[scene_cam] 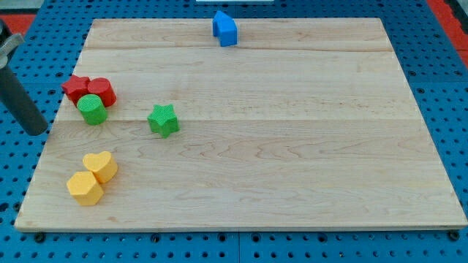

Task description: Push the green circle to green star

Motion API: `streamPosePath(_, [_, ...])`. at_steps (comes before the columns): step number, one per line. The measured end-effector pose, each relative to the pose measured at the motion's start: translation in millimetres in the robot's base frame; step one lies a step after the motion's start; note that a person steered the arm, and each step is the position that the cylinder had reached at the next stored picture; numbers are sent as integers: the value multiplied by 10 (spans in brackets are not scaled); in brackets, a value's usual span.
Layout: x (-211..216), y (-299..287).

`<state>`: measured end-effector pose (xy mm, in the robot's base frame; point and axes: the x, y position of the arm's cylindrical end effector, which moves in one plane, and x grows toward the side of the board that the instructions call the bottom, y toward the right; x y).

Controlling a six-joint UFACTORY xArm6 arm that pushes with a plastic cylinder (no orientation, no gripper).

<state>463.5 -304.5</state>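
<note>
Blue pegboard [431, 29] w/ rows of small holes frames the scene, and a pale wooden board [292, 146] lies on top, filling most of the camera view.

Only one cam, so that's all I've got. My tip [36, 131] sits off the board's left edge, over the pegboard; the dark rod slants up toward the view's top left. No jaws on this rig, it's a bare rod, so nothing to open or close, and it's touching no block.

Green circle [93, 109] is near the board's left edge, abt mid-height. It sits just below the two red blocks and seems to touch them: a red star [75, 88] on the left and another red block [102, 91] to its right, shape hard to tell. Tip is left of the green circle and a bit lower, apart from it.

Green star [164, 120] lies to the view's right of the green circle, slightly lower, w/ bare wood between them.

Lower left: a yellow heart [101, 166] and a yellow hexagon-ish block [85, 188] touching, the latter below and left. Both are well below the green pair.

Two blue blocks stand touching near the board's top edge, near centre, well apart from everything else.
</note>
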Motion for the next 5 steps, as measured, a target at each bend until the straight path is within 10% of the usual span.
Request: streamPosePath(5, [-86,537])
